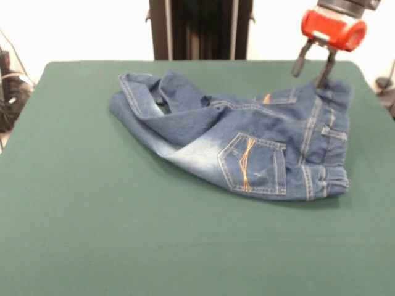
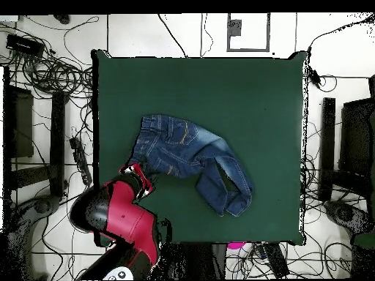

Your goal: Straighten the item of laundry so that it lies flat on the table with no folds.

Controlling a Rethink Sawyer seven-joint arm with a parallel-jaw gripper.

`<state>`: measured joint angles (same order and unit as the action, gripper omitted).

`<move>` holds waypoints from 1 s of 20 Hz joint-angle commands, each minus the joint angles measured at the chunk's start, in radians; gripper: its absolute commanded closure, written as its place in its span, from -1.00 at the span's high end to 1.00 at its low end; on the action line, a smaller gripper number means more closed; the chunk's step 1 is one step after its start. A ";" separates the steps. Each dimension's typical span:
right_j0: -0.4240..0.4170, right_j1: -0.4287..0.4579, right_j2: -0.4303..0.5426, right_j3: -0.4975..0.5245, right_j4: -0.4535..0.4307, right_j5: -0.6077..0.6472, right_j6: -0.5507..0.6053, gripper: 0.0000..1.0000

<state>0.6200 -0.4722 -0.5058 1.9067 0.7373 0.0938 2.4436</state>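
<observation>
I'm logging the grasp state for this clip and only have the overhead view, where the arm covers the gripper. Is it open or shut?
Observer: In the front view the gripper is open, fingers spread with nothing between them.
Operator: Is it on the jeans?
Observer: It is at the far waistband corner of the jeans. I cannot tell if it touches, and that corner is raised.
Operator: Are they flat?
Observer: No. One leg lies folded across the other in a raised ridge on the table.

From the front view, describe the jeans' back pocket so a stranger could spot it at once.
Start at the green table, where the jeans lie crumpled. Go to their waistband end, below the pincer. The pocket faces up on the near side, marked by orange stitched lines, beside a faded whitish patch.
</observation>
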 commanded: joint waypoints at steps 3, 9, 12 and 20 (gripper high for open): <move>0.056 -0.006 -0.038 0.041 -0.008 0.344 0.290 1.00; 0.074 -0.061 -0.130 -0.045 -0.045 0.559 0.323 1.00; 0.053 -0.029 -0.155 -0.099 -0.010 0.449 0.307 1.00; 0.142 0.081 -0.415 -0.308 -0.028 0.691 0.526 1.00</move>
<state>0.6896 -0.4783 -0.7837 1.7954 0.7042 0.5245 2.4711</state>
